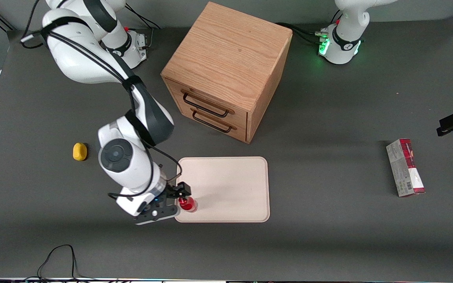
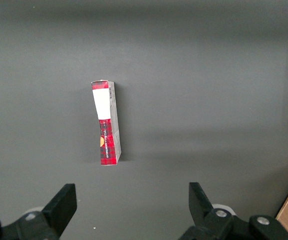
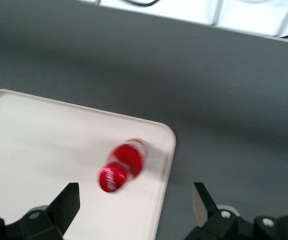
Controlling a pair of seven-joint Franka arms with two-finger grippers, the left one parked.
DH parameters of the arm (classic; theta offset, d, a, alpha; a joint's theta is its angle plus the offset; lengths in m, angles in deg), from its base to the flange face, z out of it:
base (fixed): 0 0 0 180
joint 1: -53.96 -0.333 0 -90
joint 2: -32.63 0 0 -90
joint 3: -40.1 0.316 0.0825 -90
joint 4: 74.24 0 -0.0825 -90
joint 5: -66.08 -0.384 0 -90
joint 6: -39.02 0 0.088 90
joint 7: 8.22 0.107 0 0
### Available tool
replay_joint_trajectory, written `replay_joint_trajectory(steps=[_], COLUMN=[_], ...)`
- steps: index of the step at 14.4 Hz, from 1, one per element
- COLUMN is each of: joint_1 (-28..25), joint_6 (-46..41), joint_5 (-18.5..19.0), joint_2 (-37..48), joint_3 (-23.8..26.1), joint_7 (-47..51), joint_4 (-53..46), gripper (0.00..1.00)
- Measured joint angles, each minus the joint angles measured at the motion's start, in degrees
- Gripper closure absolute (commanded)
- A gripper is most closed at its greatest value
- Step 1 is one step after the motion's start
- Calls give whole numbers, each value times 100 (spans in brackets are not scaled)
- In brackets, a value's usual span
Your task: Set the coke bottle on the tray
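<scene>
The coke bottle (image 1: 188, 204) is small and all red. It stands upright on the cream-white tray (image 1: 230, 184), at the tray's corner nearest the front camera and toward the working arm's end. My right gripper (image 1: 181, 198) hovers just above it, open, with nothing between its fingers. In the right wrist view the bottle (image 3: 124, 165) shows cap-up on the tray (image 3: 34, 150), close to the rim. There it lies apart from the open gripper (image 3: 134, 204), whose fingers (image 3: 66, 202) are spread wide.
A wooden two-drawer cabinet (image 1: 226, 70) stands farther from the front camera than the tray. A yellow lump (image 1: 80, 151) lies beside the working arm. A red-and-grey carton (image 1: 405, 167) (image 2: 106, 122) lies toward the parked arm's end of the table.
</scene>
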Motion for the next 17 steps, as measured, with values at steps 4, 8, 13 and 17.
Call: replay_joint_trajectory(steps=[4,8,13,17], joint_1=[116,182,184,176], joint_6=[-286,-533,-1317,-1382], joint_5=[-889,-1144,-1156,-1169], joint_2=[1363,3357,5252,5391], joint_3=[-929,-1614,-2141,-2331], joint_7=[-29,-239,-979,-1227], joint_4=[1095,3094,4571,4695], gripper=[0,0,0,0])
